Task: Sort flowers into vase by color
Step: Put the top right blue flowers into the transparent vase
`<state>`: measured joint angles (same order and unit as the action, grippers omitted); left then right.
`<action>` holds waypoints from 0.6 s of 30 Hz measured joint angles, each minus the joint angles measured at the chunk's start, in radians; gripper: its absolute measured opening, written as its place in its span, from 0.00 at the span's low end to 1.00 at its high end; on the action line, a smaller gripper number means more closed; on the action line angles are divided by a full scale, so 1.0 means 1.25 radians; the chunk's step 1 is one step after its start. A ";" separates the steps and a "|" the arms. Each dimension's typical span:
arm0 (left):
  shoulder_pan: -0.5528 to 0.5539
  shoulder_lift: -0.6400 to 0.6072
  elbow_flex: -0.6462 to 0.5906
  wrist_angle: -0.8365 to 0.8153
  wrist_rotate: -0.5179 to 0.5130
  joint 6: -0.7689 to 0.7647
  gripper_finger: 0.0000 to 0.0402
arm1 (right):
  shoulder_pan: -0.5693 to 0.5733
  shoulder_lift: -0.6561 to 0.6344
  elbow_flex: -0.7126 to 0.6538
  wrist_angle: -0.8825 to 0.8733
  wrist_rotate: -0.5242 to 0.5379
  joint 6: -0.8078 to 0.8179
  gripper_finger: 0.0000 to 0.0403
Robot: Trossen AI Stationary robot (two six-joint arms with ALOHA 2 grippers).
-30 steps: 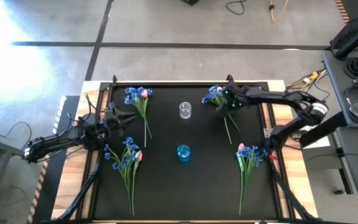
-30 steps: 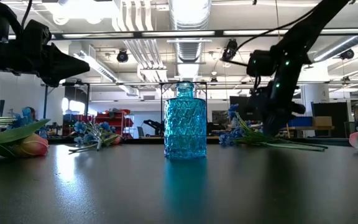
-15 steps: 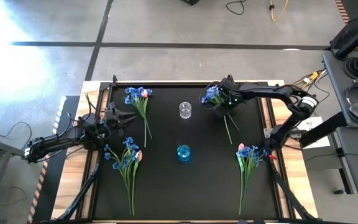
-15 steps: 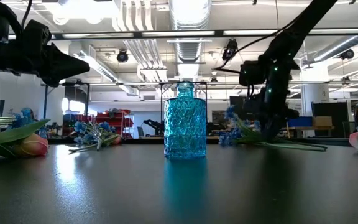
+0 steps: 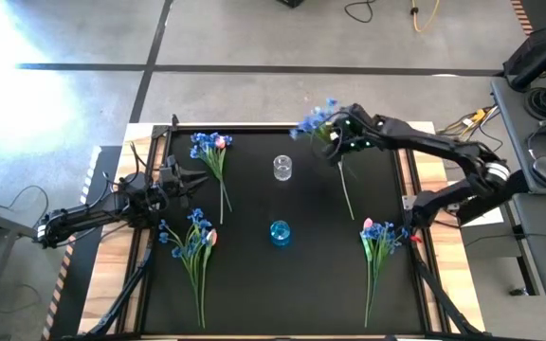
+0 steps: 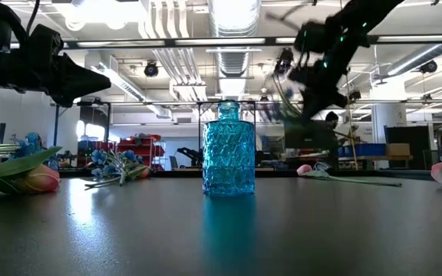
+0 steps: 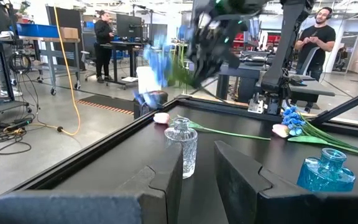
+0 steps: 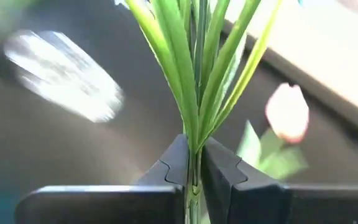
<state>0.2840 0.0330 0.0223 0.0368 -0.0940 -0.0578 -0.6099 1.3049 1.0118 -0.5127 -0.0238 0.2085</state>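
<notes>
My right gripper [image 5: 336, 147] hovers above the table's far right part, shut on a spray of blue flowers [image 5: 313, 121] held in the air. Beneath it a pink tulip bud [image 6: 305, 169] lies on the table, its stem [image 5: 347, 194] running toward the near edge. The clear vase [image 5: 282, 169] stands at the far middle and the blue vase [image 5: 280, 232] nearer the middle. My left gripper [image 5: 195, 180] waits open above the table's left side and touches nothing. My right gripper pinches the blue spray's bundle of green stems and leaves [image 8: 194, 140] between its two fingers, below the blossoms. The spray is lifted clear of the table, with its blossoms [image 5: 311, 120] toward the far edge and the clear vase's side.
Mixed bunches of blue and pink flowers lie at the far left [image 5: 211, 152], near left [image 5: 195, 244] and near right [image 5: 379, 242]. People stand in the room beyond the table. Open black tabletop [image 5: 282, 294] stretches between the vases and the near edge.
My right gripper has shut on the blue spray's stems and risen, drawing the spray up off the table and a little toward the far edge. The pink tulip has stayed lying on the table where the spray was.
</notes>
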 joint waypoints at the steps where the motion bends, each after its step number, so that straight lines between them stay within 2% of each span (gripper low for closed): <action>1: 0.000 0.000 0.000 0.000 0.000 0.000 0.19 | 0.019 -0.018 -0.016 0.067 -0.002 0.000 0.05; 6: 0.000 0.000 0.000 0.000 0.000 0.000 0.19 | 0.100 -0.061 -0.117 0.465 -0.002 -0.007 0.05; 10: 0.000 0.000 0.000 0.000 0.000 0.001 0.19 | 0.140 -0.018 -0.176 0.780 -0.002 -0.010 0.05; 13: 0.000 0.000 0.000 0.000 -0.001 0.042 0.19 | 0.155 0.042 -0.187 0.923 0.010 -0.037 0.05; 18: 0.000 0.000 0.000 0.000 -0.001 0.080 0.19 | 0.154 0.132 -0.186 1.058 0.022 -0.061 0.06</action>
<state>0.2840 0.0331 0.0222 0.0368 -0.0956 0.0421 -0.4172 1.4702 0.7795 0.8095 0.0037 0.1327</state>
